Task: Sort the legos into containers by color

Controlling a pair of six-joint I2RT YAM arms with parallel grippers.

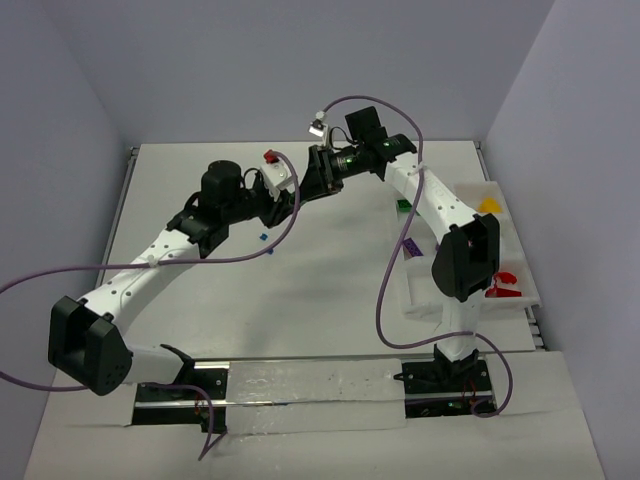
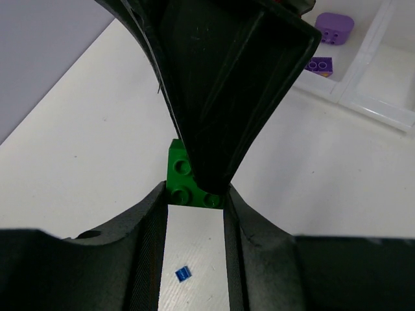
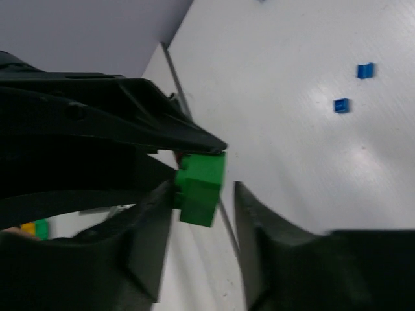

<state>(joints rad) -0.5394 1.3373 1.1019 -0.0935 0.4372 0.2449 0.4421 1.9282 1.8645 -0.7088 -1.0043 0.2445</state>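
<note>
A green lego [image 2: 185, 181] sits between the tips of my left gripper [image 2: 196, 194], which is shut on it in mid-air above the table. My right gripper [image 3: 204, 191] faces it with its jaws open around the same green lego [image 3: 201, 184]; one finger touches the brick and the other stands off with a gap. In the top view both grippers meet at the far centre, left gripper [image 1: 293, 192] and right gripper [image 1: 318, 178]. The white tray [image 1: 524, 262] lies at the right and holds a red lego [image 1: 503, 285] and a yellow one [image 1: 488, 203].
A tiny blue lego [image 2: 183, 274] lies on the table below the left gripper. Two blue legos [image 3: 365, 70] show in the right wrist view. A red lego [image 1: 270, 157], a green one [image 1: 401, 206] and purple legos [image 2: 334, 29] lie in the tray [image 2: 382, 103].
</note>
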